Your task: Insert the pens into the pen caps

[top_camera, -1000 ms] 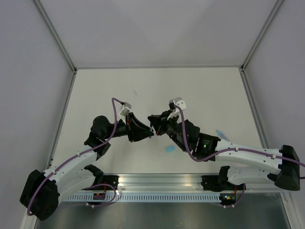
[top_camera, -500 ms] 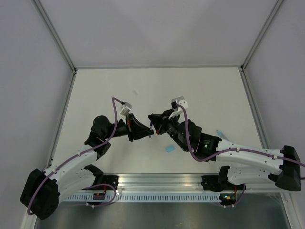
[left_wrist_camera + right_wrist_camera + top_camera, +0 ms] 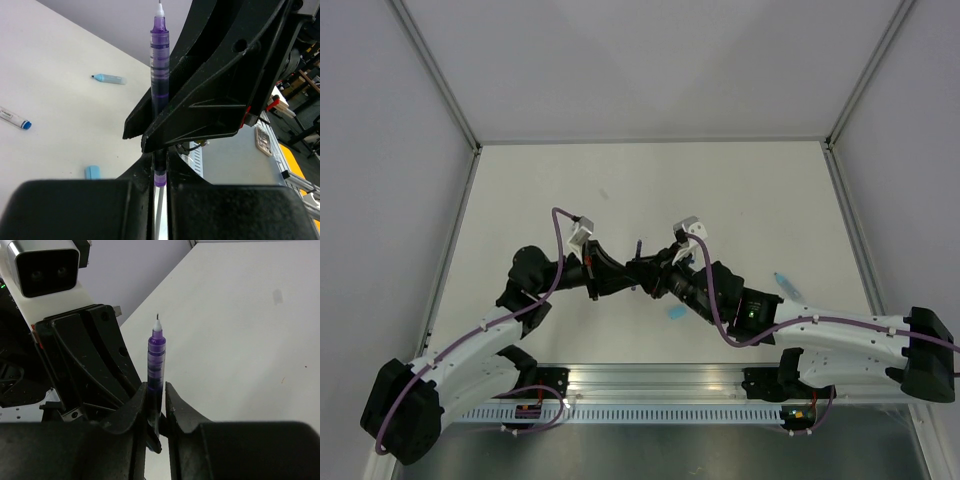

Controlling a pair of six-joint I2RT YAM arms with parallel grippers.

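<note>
A dark purple-navy pen point(image 3: 638, 250) stands upright between both grippers over the middle of the table. My left gripper point(image 3: 624, 277) is shut on its lower end point(image 3: 160, 176). My right gripper point(image 3: 644, 276) grips the barrel point(image 3: 155, 360) from the opposite side, its fingers point(image 3: 200, 107) crossing just above the left ones. The pen's white tip point(image 3: 160, 9) points up. A pale blue cap point(image 3: 677, 312) lies on the table near the grippers and also shows in the left wrist view point(image 3: 92, 172). A white pen with a blue end point(image 3: 14, 119) lies on the table.
A light-blue piece with a dark tip point(image 3: 786, 283) lies at the right beside the right arm, also seen from the left wrist point(image 3: 109, 78). Metal rail point(image 3: 660, 385) runs along the near edge. Walls enclose the table on three sides.
The right gripper has moved slightly toward the near edge and met the left gripper. The pen now stands up between them, held from both sides.
</note>
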